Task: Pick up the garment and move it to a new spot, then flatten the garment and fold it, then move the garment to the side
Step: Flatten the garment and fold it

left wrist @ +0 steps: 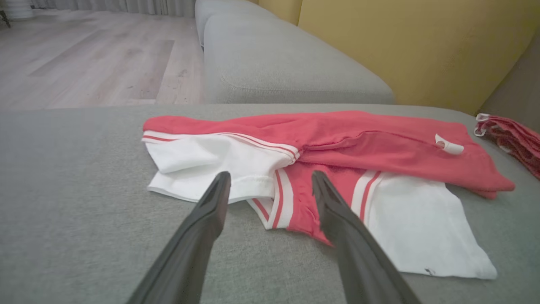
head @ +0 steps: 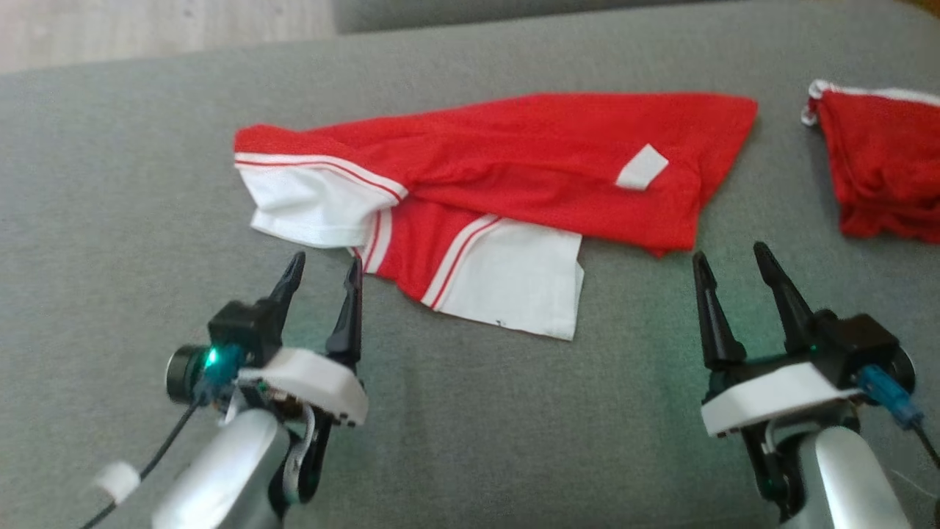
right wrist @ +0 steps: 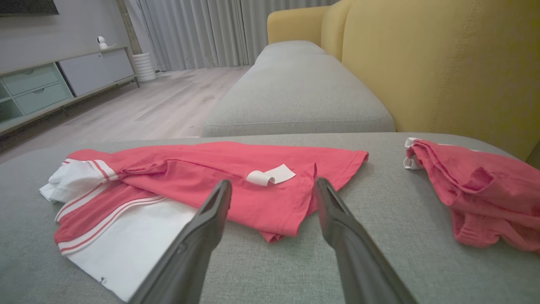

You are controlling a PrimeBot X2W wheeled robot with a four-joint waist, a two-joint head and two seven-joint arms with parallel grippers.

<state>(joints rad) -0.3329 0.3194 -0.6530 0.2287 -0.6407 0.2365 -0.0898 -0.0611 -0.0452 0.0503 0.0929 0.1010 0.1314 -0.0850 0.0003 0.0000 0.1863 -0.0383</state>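
Left gripper (head: 327, 259): two long dark fingers spread apart, nothing between them. It is held low over the grey seat, with its tips at the near edge of the garment, where the left white panel meets a red-and-white striped band. I cannot tell whether the tips touch the cloth.

Right gripper (head: 728, 252): fingers likewise parted and empty. It stands just beside the garment's near right corner, tips clear of the cloth, with the second red piece further to its right.

Garment (head: 514, 154): red jersey cloth with two white panels, each bordered by white and red stripes. It lies across the middle of the seat cushion (head: 110, 220), spread out but wrinkled, with the red body doubled over itself along its length. One white panel juts toward the robot; the other sits at the left end, partly tucked under.

Tag (head: 641, 167): small white label, curled at one end, lying on the red cloth toward its right end.

Second garment (head: 881, 169): red with white trim, folded into a rough bundle at the right of the same cushion, apart from the first.

Surroundings, as seen from the wrist cameras: yellow backrest (right wrist: 443, 63) behind the seat; further grey cushion (right wrist: 295, 93) beyond; pale wooden floor (right wrist: 147, 105); grey curtains (right wrist: 190, 33); low sideboard (right wrist: 50, 84) with drawers against the wall
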